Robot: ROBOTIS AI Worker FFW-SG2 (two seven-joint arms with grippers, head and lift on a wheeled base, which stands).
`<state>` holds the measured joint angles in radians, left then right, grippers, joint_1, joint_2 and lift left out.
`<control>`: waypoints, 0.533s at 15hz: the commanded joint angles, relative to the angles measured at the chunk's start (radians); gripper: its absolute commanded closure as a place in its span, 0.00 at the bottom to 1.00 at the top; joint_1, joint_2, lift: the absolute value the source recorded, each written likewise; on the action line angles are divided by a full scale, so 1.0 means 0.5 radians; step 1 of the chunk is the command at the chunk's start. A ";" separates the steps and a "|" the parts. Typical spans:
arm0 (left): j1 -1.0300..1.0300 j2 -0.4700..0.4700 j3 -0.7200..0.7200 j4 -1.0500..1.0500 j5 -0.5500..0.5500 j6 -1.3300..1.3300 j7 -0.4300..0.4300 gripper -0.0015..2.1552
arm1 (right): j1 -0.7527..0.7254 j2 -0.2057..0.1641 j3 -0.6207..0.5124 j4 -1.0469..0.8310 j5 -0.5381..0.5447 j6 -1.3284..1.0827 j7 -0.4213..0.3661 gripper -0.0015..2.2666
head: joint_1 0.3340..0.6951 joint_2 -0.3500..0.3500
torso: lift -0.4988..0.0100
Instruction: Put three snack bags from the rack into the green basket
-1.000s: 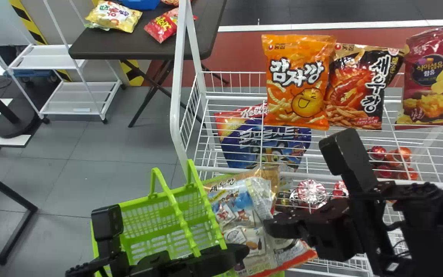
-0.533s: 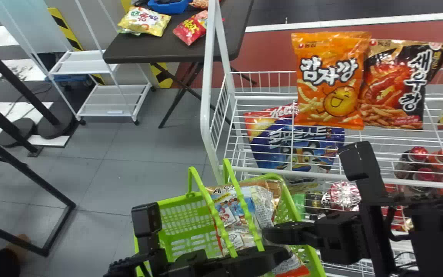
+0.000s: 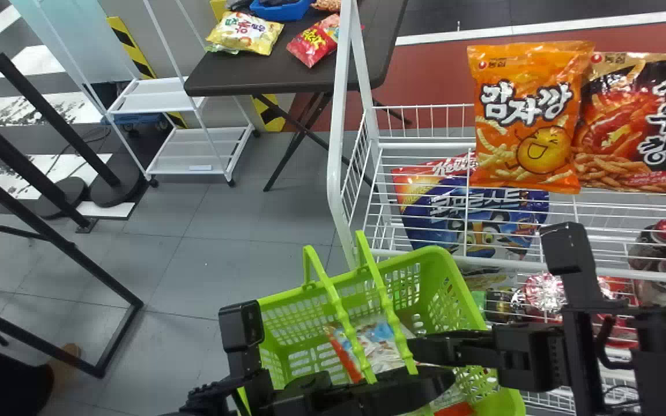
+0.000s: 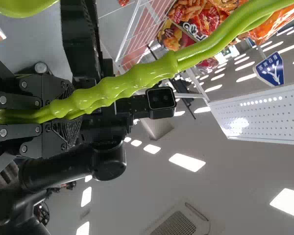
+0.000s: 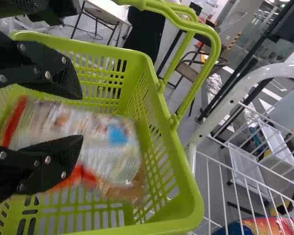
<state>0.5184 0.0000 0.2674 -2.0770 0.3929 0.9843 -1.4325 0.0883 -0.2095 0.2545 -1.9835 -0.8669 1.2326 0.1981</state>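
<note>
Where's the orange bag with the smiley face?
In the head view, the orange bag is at the right, on the white rack, left of the black-and-red bag.

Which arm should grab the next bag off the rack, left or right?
Right, most likely. The right gripper is open and its arm is nearer the rack; the left gripper is closed on the basket handles.

grey tiled floor (image 3: 223,260), dk table (image 3: 287,78) w/ crossed blk legs (image 3: 295,141), wht 2-shelf cart (image 3: 194,156) nearby, ylw/blk hazard tape (image 3: 132,46), reddish-brown band (image 3: 431,75) w/ wht edge, grey ceiling (image 4: 235,171) w/ bright light panels (image 4: 187,162), vent (image 4: 174,227), blue sign (image 4: 270,69)
</note>
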 commanded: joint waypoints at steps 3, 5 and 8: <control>0.006 -0.005 0.036 0.006 0.012 -0.006 -0.007 1.00 | 0.011 0.005 -0.282 0.006 -0.193 -0.031 0.003 0.01 | 1.00 0.86 | 0.98; 0.006 -0.005 0.039 0.009 0.012 -0.006 -0.007 1.00 | -0.020 0.005 -0.435 0.000 -0.208 -0.043 0.003 0.01 | 1.00 0.82 | 0.98; 0.006 -0.005 0.039 0.012 0.012 -0.006 -0.007 1.00 | -0.106 -0.020 -0.537 -0.006 0.031 -0.258 -0.006 0.03 | 1.00 0.69 | 0.98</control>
<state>0.5216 0.0000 0.2867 -2.0713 0.3988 0.9811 -1.4358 0.0550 -0.2135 0.0046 -1.9859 -0.9185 1.1542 0.1981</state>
